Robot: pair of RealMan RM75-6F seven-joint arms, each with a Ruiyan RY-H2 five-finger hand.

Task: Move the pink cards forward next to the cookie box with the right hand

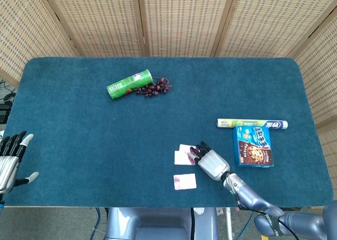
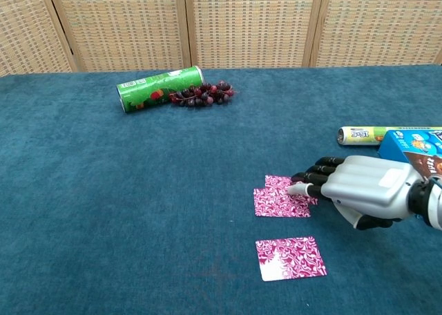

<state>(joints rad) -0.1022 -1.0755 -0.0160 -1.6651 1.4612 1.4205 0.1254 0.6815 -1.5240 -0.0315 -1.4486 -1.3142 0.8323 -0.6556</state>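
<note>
Broad rectangular table (image 1: 79,145) (image 2: 103,211) covered in napped teal felt, backed by tan woven-cane screen panels (image 1: 184,19) (image 2: 248,21). One flat blue cardboard cookie box (image 1: 253,146) (image 2: 414,151) printed with a chocolate-chip cookie, lying at right; touching its far edge, one slim yellow-green and white tube-shaped roll (image 1: 252,124) (image 2: 359,135). One glossy green cylindrical snack can (image 1: 129,84) (image 2: 159,89) on its side at the far left-centre, with one lumpy bunch of dark red grapes (image 1: 154,88) (image 2: 202,94) touching its open end. Silver-shelled right hand (image 1: 209,161) (image 2: 359,189) with black fingers (image 2: 318,171), palm down, fingers stretched flat and pressing on the pink swirl-patterned cards (image 1: 184,155) (image 2: 283,197): thin, rectangular, paper-like, two overlapping here with the upper one skewed toward the far side, just left of the cookie box but not touching it. One more pink-and-white patterned card (image 1: 185,181) (image 2: 290,258) lying apart, nearer the front edge; three cards counted in all. Left hand (image 1: 11,161), grey with black fingers, at the table's near-left edge in the head view, fingers spread and holding nothing.
</note>
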